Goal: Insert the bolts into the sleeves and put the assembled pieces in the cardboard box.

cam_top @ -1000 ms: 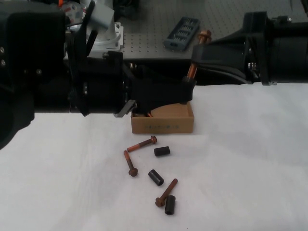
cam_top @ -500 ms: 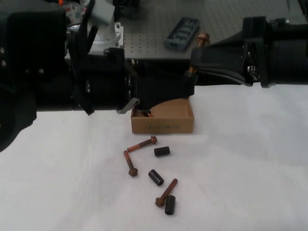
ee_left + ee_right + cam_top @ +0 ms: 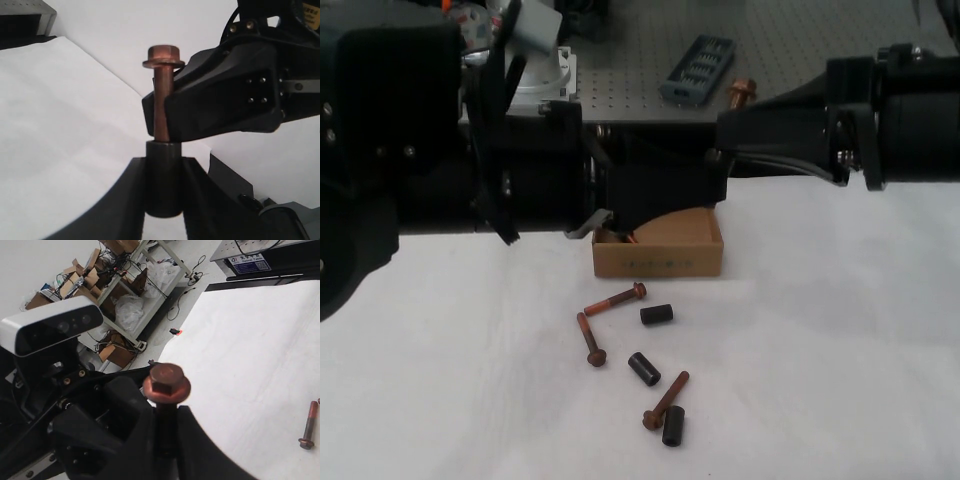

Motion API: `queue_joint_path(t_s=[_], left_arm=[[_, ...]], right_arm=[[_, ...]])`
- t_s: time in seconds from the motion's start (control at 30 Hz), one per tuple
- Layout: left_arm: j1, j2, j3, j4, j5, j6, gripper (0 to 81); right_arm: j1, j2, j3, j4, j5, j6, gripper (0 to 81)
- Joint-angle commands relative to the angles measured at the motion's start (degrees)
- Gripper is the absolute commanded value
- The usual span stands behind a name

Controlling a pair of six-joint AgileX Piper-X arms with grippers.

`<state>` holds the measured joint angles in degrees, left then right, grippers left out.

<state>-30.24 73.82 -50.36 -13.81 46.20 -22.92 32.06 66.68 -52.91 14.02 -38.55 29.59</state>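
With the left gripper [image 3: 163, 200] clamped on the black sleeve [image 3: 162, 165] and the right gripper [image 3: 165, 436] grasping the copper bolt [image 3: 161, 100], whose shank meets the sleeve's mouth aloft near the cardboard box [image 3: 660, 255], the bolt should be pushed straight down, coaxial, to avoid jamming.

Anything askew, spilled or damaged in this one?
Nothing stands out. The bolt in the right gripper lines up straight with the sleeve in the left gripper; three loose bolts and three loose sleeves lie on the white cloth before the upright cardboard box.
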Motion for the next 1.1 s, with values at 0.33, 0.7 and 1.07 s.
queue_joint_path(t_s=[0.33,0.7,1.07], left_arm=[[0.2,-0.6,-1.0,-7.7,-1.0,0.7,0.6],[0.2,-0.6,-0.9,-8.5,-3.0,0.8,0.6],[2.9,5.4,-1.2,-7.5,-12.0,7.1,0.6]], right_arm=[[0.1,-0.6,0.0,6.2,5.9,-3.5,36.7],[0.1,-0.7,-0.1,6.0,4.0,-3.8,34.8],[-2.7,-3.6,-0.1,19.0,6.8,-16.2,34.8]])
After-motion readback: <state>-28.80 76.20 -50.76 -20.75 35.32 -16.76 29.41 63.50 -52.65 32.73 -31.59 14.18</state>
